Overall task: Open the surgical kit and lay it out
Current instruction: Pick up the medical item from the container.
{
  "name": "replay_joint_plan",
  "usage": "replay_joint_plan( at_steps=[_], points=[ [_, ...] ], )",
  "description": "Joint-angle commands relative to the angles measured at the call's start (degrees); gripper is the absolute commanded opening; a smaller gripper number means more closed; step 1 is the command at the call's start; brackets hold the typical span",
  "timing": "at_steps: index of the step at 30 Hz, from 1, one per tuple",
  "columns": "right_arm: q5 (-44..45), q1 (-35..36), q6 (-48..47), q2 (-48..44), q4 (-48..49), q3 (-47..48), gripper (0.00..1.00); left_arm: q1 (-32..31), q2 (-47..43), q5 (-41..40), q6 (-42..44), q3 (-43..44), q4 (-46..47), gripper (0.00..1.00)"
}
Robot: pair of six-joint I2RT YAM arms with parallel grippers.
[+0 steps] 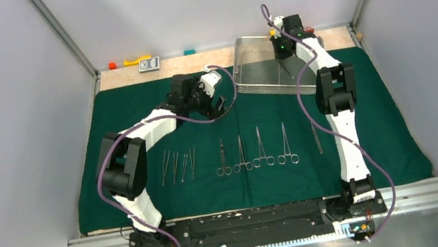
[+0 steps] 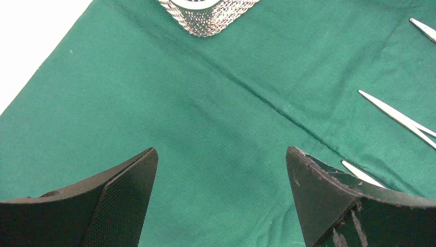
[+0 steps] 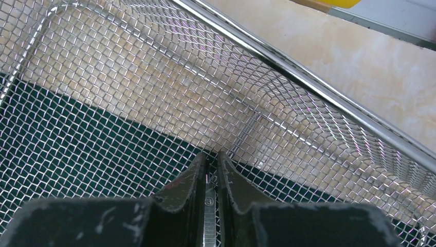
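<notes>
The dark green cloth [image 1: 133,111] lies spread over the table. The silver wire-mesh tray [image 1: 257,83] sits at its back edge. On the cloth lie in a row several tweezers [image 1: 178,165], several ring-handled clamps [image 1: 261,150] and one slim instrument [image 1: 316,139]. My left gripper [image 1: 221,104] is open and empty over bare cloth [image 2: 205,103], left of the tray corner [image 2: 208,18], with instrument tips [image 2: 396,116] to its right. My right gripper [image 3: 212,157] is inside the tray [image 3: 308,82], shut on a flat steel handle [image 3: 210,206] marked 3.
Small coloured blocks, red [image 1: 112,65], yellow [image 1: 137,60] and teal [image 1: 189,52], and a small card [image 1: 149,64] lie on the wooden strip behind the cloth. Metal frame posts stand at both back corners. The wooden tabletop [image 3: 360,67] shows beyond the tray wall.
</notes>
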Motion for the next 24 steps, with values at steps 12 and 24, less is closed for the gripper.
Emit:
replay_joint_plan(
  at_steps=[12, 24],
  points=[
    [3.5, -2.1, 1.0, -0.6, -3.5, 0.4, 0.00, 0.4, -1.9, 0.7, 0.3, -0.1, 2.1, 0.99],
    [-0.4, -7.5, 1.7, -9.4, 0.7, -4.6, 0.00, 0.4, -1.3, 1.6, 0.4, 1.7, 1.4, 0.99]
  ],
)
